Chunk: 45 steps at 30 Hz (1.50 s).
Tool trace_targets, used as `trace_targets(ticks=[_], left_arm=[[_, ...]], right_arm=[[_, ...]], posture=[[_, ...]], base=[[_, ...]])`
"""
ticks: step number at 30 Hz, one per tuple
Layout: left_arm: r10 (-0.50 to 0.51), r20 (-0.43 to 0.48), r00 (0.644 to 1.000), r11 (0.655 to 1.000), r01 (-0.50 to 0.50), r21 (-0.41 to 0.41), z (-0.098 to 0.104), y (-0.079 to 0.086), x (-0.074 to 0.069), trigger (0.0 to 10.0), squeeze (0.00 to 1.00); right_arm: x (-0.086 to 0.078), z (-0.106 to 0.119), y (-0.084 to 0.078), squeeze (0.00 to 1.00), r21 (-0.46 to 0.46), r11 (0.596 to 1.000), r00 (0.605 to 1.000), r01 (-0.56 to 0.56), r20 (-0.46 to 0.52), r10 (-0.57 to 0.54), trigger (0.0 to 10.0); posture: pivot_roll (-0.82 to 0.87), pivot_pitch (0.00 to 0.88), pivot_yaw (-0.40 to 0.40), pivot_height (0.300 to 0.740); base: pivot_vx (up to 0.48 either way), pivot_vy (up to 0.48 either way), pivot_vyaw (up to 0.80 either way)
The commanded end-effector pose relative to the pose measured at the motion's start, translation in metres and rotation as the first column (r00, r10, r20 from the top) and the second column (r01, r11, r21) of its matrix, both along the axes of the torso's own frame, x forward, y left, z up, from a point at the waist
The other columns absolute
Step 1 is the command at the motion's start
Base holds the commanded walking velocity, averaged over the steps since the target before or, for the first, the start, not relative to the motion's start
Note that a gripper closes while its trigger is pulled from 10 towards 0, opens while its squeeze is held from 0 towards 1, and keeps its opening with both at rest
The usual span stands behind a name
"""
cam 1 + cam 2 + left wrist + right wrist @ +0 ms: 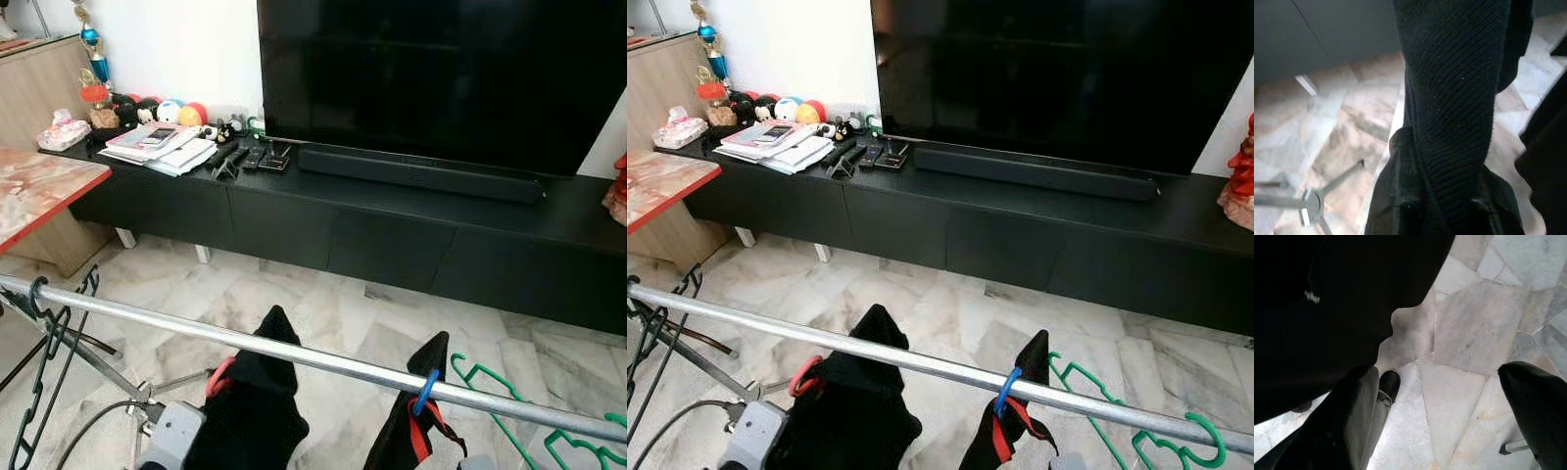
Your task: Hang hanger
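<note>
A silver rail (pixel 147 315) runs across the foreground. My left gripper (pixel 1444 169) is shut on ribbed black cloth, a black garment (pixel 257 392) on a red hanger (pixel 219 377). The garment's top peak rises just behind the rail. A second black garment (pixel 419 426) hangs from the rail by a blue hook (pixel 426 390). My right gripper (pixel 1444 382) is open over the marble floor, beside dark cloth (pixel 1327 308), with nothing between its fingers.
Green hangers (pixel 505 406) hang at the rail's right end and black ones (pixel 44 343) at its left. The rack's metal legs (pixel 98 367) and a cable (pixel 88 426) lie below. A long black TV console (pixel 392 240) stands ahead, and a red-edged table (pixel 39 191) at the left.
</note>
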<state>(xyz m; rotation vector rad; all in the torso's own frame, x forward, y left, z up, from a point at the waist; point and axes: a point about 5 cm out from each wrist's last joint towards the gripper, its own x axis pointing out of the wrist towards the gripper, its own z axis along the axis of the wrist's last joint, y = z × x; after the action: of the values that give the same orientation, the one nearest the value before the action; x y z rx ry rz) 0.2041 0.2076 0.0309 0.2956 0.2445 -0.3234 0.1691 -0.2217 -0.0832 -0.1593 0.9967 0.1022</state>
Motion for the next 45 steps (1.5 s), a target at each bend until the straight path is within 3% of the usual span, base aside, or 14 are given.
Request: trace_targets(ticks=[1, 8, 13, 27, 28, 29, 30, 39, 41, 43, 45], left_arm=[[0.005, 0.14, 0.99, 1.0, -0.003, -0.018, 0.025, 0.004, 0.008, 10.0, 0.0], [-0.012, 0.169, 0.986, 1.0, 0.015, -0.021, 0.031, 0.001, 0.012, 10.0, 0.0], [0.036, 0.129, 0.991, 0.999, -0.034, -0.017, 0.026, 0.004, 0.016, 10.0, 0.0], [0.205, -0.092, 0.974, 0.973, -0.213, -0.089, 0.0, 0.007, 0.023, 10.0, 0.0], [0.199, -0.117, 0.973, 0.972, -0.211, -0.105, -0.005, 0.004, 0.021, 10.0, 0.39], [0.198, -0.127, 0.972, 0.97, -0.213, -0.114, -0.006, 0.003, 0.02, 10.0, 0.39], [0.196, -0.131, 0.972, 0.97, -0.212, -0.116, -0.007, 0.003, 0.019, 10.0, 1.0], [0.252, -0.027, 0.967, 0.942, -0.251, -0.223, 0.007, 0.002, 0.012, 10.0, 1.0], [0.285, 0.014, 0.958, 0.926, -0.272, -0.264, 0.013, 0.004, 0.0, 10.0, 1.0], [0.286, 0.014, 0.958, 0.926, -0.272, -0.261, 0.011, 0.005, -0.006, 10.0, 1.0], [0.281, -0.016, 0.96, 0.933, -0.277, -0.231, 0.003, 0.008, -0.023, 10.0, 1.0]], right_arm=[[-0.003, -0.001, -0.002, 0.0, -0.008, 1.0, 1.0, -0.007, -0.017, 0.007, 10.0], [-0.003, -0.001, -0.002, 0.0, -0.011, 1.0, 1.0, -0.006, -0.015, 0.006, 10.0], [-0.003, -0.001, -0.002, 0.0, -0.011, 1.0, 1.0, -0.005, -0.014, 0.005, 10.0], [-0.004, -0.002, -0.001, 0.0, -0.01, 1.0, 1.0, -0.005, -0.017, 0.005, 10.0], [-0.004, -0.002, -0.001, 0.0, -0.01, 1.0, 1.0, -0.006, -0.017, 0.006, 10.0], [-0.004, -0.002, -0.001, 0.0, -0.009, 1.0, 1.0, -0.006, -0.018, 0.006, 10.0], [-0.005, -0.002, -0.001, 0.0, -0.009, 1.0, 1.0, -0.006, -0.018, 0.006, 10.0], [-0.005, -0.002, -0.001, 0.0, -0.008, 1.0, 1.0, 0.0, -0.017, 0.0, 10.0], [-0.005, -0.002, -0.001, 0.0, -0.009, 1.0, 1.0, 0.001, -0.016, -0.001, 10.0], [-0.005, -0.002, -0.001, 0.0, -0.009, 1.0, 1.0, 0.001, -0.016, -0.001, 10.0], [-0.004, -0.002, -0.001, 0.0, -0.011, 1.0, 1.0, 0.001, -0.015, -0.002, 10.0]], posture=[[0.14, 0.054, -0.029, 0.74], [0.14, 0.054, -0.028, 0.74], [0.14, 0.053, -0.028, 0.74], [0.13, 0.039, -0.024, 0.74], [0.13, 0.037, -0.022, 0.74], [0.13, 0.035, -0.022, 0.74], [0.13, 0.033, -0.022, 0.74], [0.14, 0.042, -0.018, 0.74], [0.14, 0.044, -0.02, 0.74], [0.14, 0.047, -0.021, 0.74], [0.14, 0.05, -0.023, 0.74]], base=[[0.0, 0.0, 0.0], [0.0, 0.0, 0.0], [0.0, 0.0, 0.0], [0.0, 0.0, 0.0], [0.0, 0.0, 0.0], [0.0, 0.0, 0.0], [0.0, 0.0, 0.0], [0.0, 0.0, 0.0], [0.0, 0.0, 0.0], [0.0, 0.0, 0.0], [0.0, 0.0, 0.0]])
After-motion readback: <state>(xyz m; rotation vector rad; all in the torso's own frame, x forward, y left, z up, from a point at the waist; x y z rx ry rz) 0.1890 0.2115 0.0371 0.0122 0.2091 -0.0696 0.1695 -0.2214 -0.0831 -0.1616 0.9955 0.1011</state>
